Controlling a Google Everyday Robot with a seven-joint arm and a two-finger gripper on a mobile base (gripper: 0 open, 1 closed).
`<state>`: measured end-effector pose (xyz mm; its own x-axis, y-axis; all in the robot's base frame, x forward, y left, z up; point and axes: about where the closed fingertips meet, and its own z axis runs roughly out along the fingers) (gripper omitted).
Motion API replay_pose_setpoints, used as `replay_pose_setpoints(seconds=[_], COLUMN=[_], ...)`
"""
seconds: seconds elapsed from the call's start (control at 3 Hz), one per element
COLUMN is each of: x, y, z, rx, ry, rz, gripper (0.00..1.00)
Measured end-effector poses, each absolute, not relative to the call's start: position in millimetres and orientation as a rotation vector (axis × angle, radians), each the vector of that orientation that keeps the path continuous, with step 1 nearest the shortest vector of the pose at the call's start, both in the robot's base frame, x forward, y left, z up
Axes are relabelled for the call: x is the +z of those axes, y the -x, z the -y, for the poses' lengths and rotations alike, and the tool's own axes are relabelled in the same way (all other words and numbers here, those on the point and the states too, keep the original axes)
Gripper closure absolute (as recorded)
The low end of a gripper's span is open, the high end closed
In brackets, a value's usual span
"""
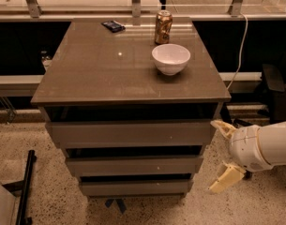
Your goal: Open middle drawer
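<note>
Currently, the end effector (223, 153) is held spread wide beside the right flank of the table (109, 74), level with the shut middle drawer (133, 165), presumably so its handleless front's edge can be hooked.

The end effector (212, 156), right of the middle drawer (133, 165), has its arm (274, 144) cut off; dark item (113, 26), perhaps a packet.
</note>
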<state>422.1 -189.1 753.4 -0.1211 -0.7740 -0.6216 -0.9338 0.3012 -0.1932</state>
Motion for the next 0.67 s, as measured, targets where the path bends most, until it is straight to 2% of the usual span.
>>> replay_pose_setpoints(seconds=[0.67], x=[704], y=[-420], z=[161], rx=[0.324], ry=[1.497], rz=[-1.907], gripper=[0.0])
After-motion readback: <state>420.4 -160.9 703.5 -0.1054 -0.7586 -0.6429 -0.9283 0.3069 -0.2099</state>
